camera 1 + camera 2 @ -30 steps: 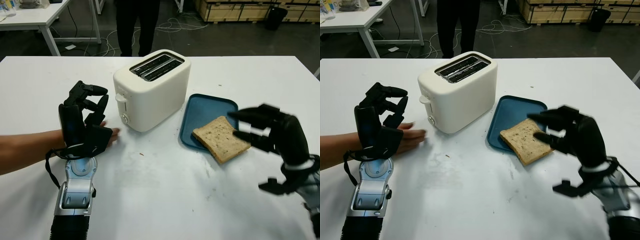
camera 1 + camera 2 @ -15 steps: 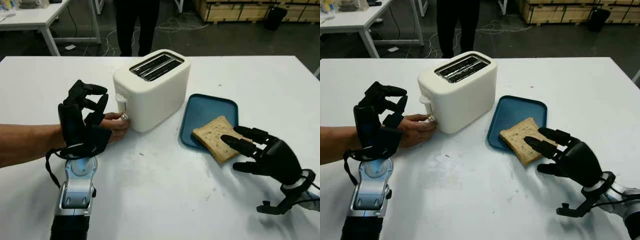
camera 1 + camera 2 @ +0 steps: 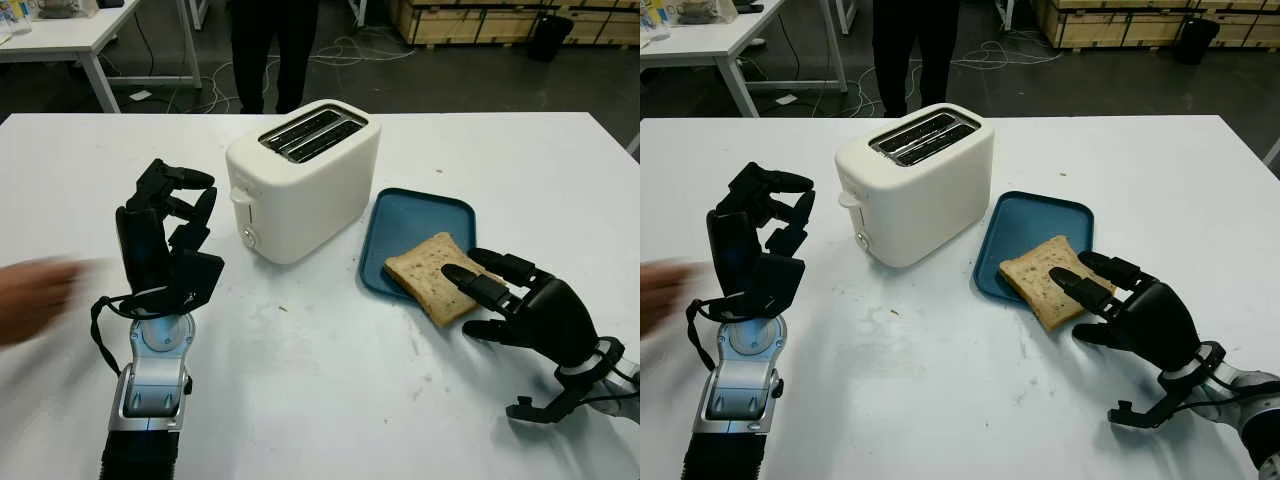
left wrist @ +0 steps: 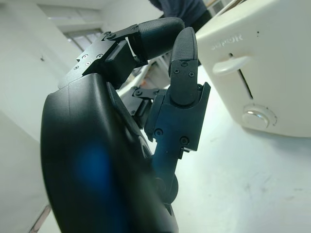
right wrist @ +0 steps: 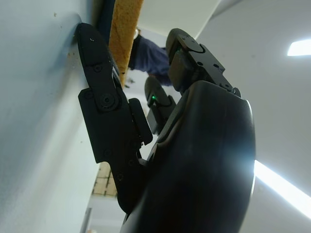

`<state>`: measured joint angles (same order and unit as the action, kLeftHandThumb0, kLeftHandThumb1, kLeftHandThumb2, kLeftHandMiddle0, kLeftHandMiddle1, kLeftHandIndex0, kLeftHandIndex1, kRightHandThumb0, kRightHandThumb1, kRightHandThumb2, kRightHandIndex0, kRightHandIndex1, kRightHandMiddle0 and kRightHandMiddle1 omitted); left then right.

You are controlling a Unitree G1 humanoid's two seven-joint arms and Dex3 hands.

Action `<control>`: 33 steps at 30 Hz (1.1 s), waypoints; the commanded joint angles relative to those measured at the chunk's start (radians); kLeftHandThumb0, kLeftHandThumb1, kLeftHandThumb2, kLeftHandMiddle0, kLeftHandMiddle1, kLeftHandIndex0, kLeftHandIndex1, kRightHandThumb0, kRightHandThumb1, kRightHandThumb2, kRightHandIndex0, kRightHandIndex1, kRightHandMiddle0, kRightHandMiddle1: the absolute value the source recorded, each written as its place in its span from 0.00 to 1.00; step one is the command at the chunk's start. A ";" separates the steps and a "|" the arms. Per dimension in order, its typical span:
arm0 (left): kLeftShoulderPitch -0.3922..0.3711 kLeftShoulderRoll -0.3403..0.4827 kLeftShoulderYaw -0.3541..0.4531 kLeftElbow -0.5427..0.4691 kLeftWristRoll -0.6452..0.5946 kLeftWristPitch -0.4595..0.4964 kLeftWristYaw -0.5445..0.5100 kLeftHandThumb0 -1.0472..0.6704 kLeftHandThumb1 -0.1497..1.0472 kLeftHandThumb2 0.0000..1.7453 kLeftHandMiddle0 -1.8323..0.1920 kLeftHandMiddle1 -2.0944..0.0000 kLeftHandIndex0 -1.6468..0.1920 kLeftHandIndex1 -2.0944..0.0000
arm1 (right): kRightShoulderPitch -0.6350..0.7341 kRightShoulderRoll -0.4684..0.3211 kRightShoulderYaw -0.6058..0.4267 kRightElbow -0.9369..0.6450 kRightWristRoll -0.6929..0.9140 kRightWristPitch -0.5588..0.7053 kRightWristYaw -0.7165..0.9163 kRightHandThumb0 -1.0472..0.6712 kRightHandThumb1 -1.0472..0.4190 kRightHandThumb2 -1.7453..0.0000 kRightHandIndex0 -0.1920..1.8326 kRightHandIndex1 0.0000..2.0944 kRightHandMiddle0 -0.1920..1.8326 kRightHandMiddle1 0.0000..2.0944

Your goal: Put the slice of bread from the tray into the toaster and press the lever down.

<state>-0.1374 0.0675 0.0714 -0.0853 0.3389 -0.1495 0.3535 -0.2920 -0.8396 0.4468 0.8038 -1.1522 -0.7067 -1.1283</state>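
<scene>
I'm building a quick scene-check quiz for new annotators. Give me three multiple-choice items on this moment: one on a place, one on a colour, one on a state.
1. Where does the slice of bread lie?
A. In a toaster slot
B. On the tray, overhanging its near edge
C. In the left hand

2. What colour is the tray?
A. Blue
B. Red
C. Yellow

3. How is the toaster's lever?
A. Pressed down
B. Broken off
C. Up

Answers: 1 B, the bread sits on the tray with the right hand at its near corner. 2 A, the tray is blue. 3 C, the lever sits high on the white toaster, whose slots are empty.
</scene>
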 commanded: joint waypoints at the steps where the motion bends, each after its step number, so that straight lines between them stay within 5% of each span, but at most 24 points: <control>1: -0.008 -0.001 0.001 -0.010 -0.001 -0.013 0.004 0.35 0.89 0.13 0.55 0.24 0.55 0.40 | 0.006 0.001 0.026 0.006 -0.002 0.033 0.017 0.25 0.16 0.99 0.36 0.01 0.31 0.01; 20: -0.005 0.002 0.005 -0.016 0.003 -0.027 0.015 0.35 0.89 0.13 0.55 0.22 0.55 0.39 | -0.071 0.052 0.158 0.057 -0.009 0.081 -0.030 0.29 0.17 1.00 0.43 0.02 0.36 0.02; 31: 0.001 -0.003 0.003 -0.027 -0.011 -0.027 0.017 0.36 0.89 0.12 0.55 0.22 0.55 0.39 | -0.087 0.048 0.195 0.030 -0.025 0.148 0.001 0.42 0.12 0.99 0.56 0.07 0.48 0.04; 33: 0.004 -0.004 0.003 -0.032 -0.014 -0.028 0.016 0.36 0.89 0.12 0.55 0.22 0.55 0.39 | -0.085 0.048 0.199 0.018 -0.038 0.179 -0.009 0.43 0.09 0.99 0.52 0.30 0.56 0.03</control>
<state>-0.1371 0.0660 0.0724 -0.1021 0.3266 -0.1617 0.3689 -0.3916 -0.8010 0.6234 0.8173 -1.1487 -0.5957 -1.1527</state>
